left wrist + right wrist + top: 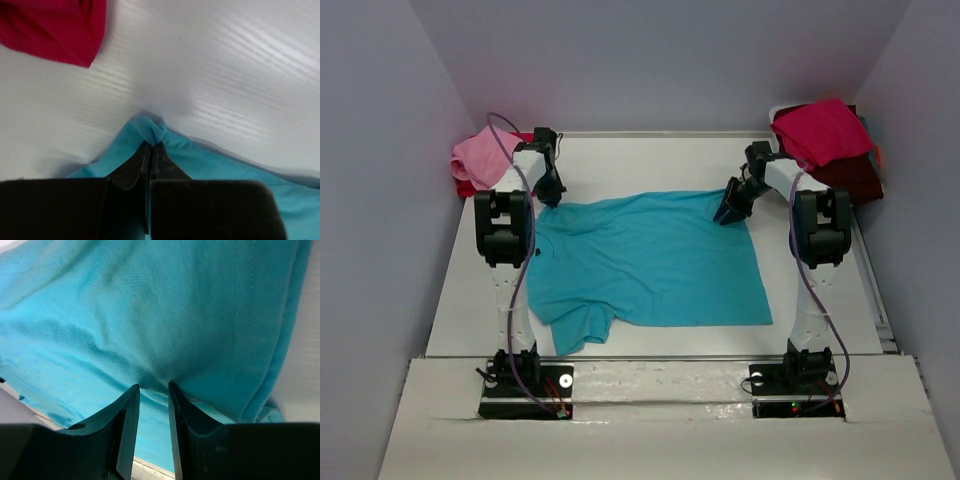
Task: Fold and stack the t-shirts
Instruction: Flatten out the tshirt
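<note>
White table (650, 160), w/ turquoise t-shirt (650, 260) spread flat mid-table btwn the arms, one sleeve toward near-left. Back right corner: crimson t-shirt (820, 130) heaped on dark maroon t-shirt (858, 178). Back left corner: pink t-shirt (480, 155) bunched over red t-shirt (466, 188). Left gripper (151, 145) at turquoise shirt's far-left corner, jaws nearly together, pinching a small peak of cloth. Right gripper (154, 387) at far-right corner, jaws narrow, no cloth fold caught btwn tips.
</note>
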Tool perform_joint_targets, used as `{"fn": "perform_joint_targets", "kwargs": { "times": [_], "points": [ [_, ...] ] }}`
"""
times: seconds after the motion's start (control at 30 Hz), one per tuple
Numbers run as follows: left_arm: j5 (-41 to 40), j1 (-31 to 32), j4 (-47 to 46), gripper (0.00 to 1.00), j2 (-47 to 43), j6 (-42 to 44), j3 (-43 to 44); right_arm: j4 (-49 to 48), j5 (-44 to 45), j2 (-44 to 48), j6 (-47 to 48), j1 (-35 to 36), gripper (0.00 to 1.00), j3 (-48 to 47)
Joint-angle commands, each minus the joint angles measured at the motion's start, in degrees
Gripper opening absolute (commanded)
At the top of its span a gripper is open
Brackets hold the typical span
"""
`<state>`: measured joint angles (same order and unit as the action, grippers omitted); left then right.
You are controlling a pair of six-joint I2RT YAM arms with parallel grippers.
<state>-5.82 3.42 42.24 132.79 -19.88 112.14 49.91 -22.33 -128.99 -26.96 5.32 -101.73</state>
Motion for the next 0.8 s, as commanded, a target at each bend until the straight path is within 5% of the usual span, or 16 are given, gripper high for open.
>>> {"fn": "perform_joint_targets", "kwargs": {
  "times": [0.0, 0.53, 0.77],
  "points": [
    [2.0, -0.1, 2.8, 0.06, -9.5, -0.5, -5.8, -1.1, 1.9, 0.8, 1.3, 0.5, 0.36, 2.8],
    [5.6, 1.7, 7.1, 0.06, -22.2, -0.3, -6.8, 2.3, 4.7, 4.6, 2.6, 0.5, 0.36, 4.3],
    [11.1, 5.1, 3.8, 0.06, -30.6, -2.5, -21.8, 2.5, 5.3, 6.4, 2.4, 0.5, 0.36, 4.5]
  ]
}}
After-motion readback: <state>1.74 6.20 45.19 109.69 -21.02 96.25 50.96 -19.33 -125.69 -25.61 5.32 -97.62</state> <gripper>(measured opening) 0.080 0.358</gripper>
